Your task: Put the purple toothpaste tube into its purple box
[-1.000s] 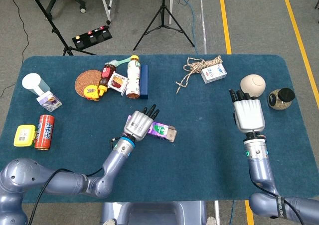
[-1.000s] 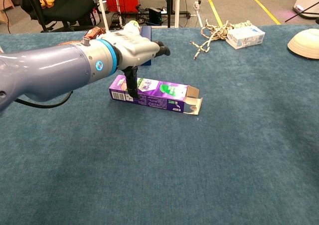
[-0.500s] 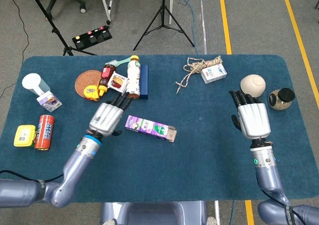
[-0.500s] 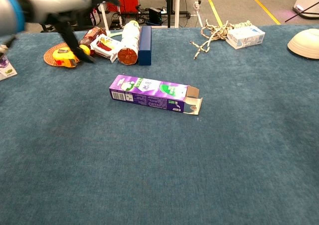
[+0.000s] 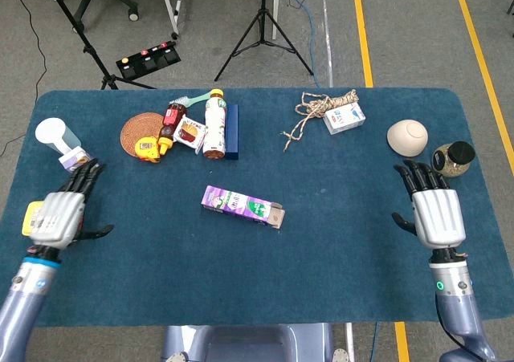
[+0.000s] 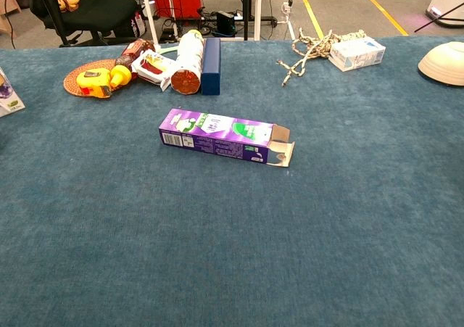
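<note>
The blue table (image 5: 337, 217) carries everything, and I take the purple box (image 5: 242, 205) lying flat near its middle as my landmark; it has not moved since a second ago, its end flaps open on the side toward my right. I cannot see the purple toothpaste tube anywhere on the cloth, and whether it lies inside the box I cannot tell. What differs is my arms: a second ago my left hand (image 5: 60, 213) lay on the box, half a second ago it was lifted off just to the left of it, and now it hangs well to the left of the box at the table's left edge, fingers spread wide and holding nothing, covering most of the red can and yellow item there. My right hand (image 5: 436, 212) has drawn back as well, now well to the right of the box near the front right edge, fingers apart and empty. Beyond the box sits the cluster with the white bottle (image 5: 214, 125) and the dark blue box (image 5: 232, 131), unchanged; farther right of it the coiled rope (image 5: 317, 111) and the cream bowl (image 5: 407, 136).
</note>
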Motion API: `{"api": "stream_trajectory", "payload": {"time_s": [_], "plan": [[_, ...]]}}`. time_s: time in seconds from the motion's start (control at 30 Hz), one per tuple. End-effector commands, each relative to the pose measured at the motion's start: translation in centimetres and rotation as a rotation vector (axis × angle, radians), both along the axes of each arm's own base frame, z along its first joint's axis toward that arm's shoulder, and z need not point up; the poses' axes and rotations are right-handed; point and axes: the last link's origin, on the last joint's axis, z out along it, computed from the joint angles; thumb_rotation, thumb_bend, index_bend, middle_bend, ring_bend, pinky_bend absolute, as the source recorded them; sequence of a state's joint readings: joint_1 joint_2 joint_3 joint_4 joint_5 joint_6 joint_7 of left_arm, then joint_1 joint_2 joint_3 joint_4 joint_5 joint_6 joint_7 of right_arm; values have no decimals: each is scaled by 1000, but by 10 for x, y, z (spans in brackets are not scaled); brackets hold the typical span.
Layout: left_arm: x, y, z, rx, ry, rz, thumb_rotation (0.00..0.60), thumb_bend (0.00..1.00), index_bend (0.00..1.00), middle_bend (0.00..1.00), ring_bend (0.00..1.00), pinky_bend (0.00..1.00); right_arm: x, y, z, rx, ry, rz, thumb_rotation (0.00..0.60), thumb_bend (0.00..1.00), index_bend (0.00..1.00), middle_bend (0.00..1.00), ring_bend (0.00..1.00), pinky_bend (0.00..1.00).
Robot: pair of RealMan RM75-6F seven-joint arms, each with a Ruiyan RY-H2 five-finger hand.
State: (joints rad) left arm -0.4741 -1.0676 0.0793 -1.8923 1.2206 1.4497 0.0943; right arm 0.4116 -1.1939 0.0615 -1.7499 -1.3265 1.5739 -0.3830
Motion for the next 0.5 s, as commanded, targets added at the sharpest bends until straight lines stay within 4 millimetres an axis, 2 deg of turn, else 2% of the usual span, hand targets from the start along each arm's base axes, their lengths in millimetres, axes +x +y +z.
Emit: {"api": "stream_trajectory", "payload": {"time_s": [0.03, 0.23, 0.5], "plan": [[-42, -46, 28, 100, -42, 36, 600, 89, 0, 0, 0, 262, -3, 27, 3, 1, -55, -9, 600, 0, 174, 133, 139, 219], [-57, -81, 33, 171, -60, 42, 600, 88, 0, 0, 0, 250, -4, 51, -2, 15, -117, 19, 600, 0, 173, 117, 111, 196], [-60, -99, 25, 180, -12, 32, 600, 89, 0, 0, 0, 247, -8, 68, -14, 54, -153, 30, 600, 0, 198, 117, 108, 193]]}}
